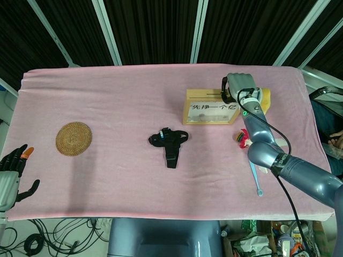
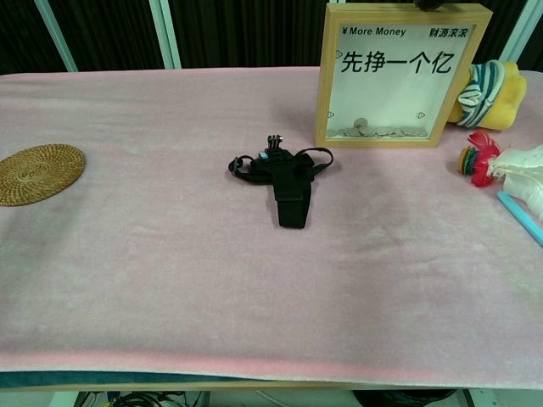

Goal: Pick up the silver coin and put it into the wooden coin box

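Note:
The wooden coin box [image 1: 210,112] [image 2: 399,76] stands upright at the back right of the pink cloth, with several silver coins [image 2: 373,131] lying in its bottom behind the glass. My right hand [image 1: 236,87] hovers over the box's top right end, fingers curled down toward the top edge. Only a dark fingertip [image 2: 428,4] of it shows in the chest view. No coin is visible in that hand, and its grip is hidden. My left hand [image 1: 13,172] hangs off the table's front left corner, fingers spread, holding nothing.
A black camera strap mount [image 1: 169,142] [image 2: 285,174] lies mid-table. A woven coaster [image 1: 74,138] sits at the left. Right of the box are a yellow striped toy [image 2: 485,91], a small red toy [image 2: 477,159] and a blue stick [image 1: 255,175].

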### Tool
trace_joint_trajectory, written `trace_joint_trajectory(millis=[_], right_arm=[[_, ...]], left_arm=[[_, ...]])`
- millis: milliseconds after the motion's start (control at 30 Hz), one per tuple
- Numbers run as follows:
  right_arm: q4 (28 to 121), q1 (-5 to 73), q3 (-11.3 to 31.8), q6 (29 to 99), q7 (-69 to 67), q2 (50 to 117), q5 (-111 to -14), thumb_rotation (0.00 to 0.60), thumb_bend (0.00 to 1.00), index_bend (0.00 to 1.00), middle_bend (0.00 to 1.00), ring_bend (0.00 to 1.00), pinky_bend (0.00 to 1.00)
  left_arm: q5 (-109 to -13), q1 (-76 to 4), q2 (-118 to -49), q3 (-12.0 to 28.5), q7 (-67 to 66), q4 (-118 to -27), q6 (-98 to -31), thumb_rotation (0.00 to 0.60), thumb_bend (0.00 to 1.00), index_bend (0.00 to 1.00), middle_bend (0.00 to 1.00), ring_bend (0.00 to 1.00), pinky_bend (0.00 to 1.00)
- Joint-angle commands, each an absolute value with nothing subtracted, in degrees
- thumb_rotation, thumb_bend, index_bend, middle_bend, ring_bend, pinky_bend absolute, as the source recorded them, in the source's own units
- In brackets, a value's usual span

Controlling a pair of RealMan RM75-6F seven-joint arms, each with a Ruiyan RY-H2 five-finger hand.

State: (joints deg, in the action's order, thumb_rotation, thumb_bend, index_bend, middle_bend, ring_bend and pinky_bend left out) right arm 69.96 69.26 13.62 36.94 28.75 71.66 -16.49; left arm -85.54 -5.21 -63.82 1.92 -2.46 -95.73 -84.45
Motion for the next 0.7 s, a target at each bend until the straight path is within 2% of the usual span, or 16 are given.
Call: trace_joint_trajectory(millis=[33, 167, 400, 700], right_arm=[[70.0, 69.3, 13.4, 36.9, 28.5, 71.6, -16.6, 0.6, 0.46, 0.72, 0.87, 0.92, 1.0], [70.1, 69.5, 13.1, 36.8, 28.1, 71.4, -16.8, 0.6, 0.46, 0.71, 0.87, 0.92, 1.0], [70.5, 69.6, 12.4, 36.7, 27.7, 70.7, -16.7, 0.6, 0.46, 0.6, 0.87, 0.92, 0.99], [70.8, 70.0, 11.4, 37.4, 27.7, 70.5, -16.5, 0.6, 0.46, 0.55, 0.87, 0.92, 0.99]], left_arm=[[-85.5, -5.2, -63.8, 1.9, -2.5, -95.7, -84.4, 0.6, 0.33, 0.05, 0.0, 0.0, 0.13], [-85.5, -5.2, -63.8, 1.9, -2.5, -95.7, -84.4, 0.6, 0.33, 0.05, 0.0, 0.0, 0.13], [-85.4, -5.2, -63.9, 1.9, -2.6, -95.6, -84.4, 0.6, 0.33, 0.05, 0.0, 0.0, 0.13], [-85.3, -5.2, -63.8, 1.9, -2.7, -95.7, -84.4, 0.6, 0.33, 0.05, 0.0, 0.0, 0.13]])
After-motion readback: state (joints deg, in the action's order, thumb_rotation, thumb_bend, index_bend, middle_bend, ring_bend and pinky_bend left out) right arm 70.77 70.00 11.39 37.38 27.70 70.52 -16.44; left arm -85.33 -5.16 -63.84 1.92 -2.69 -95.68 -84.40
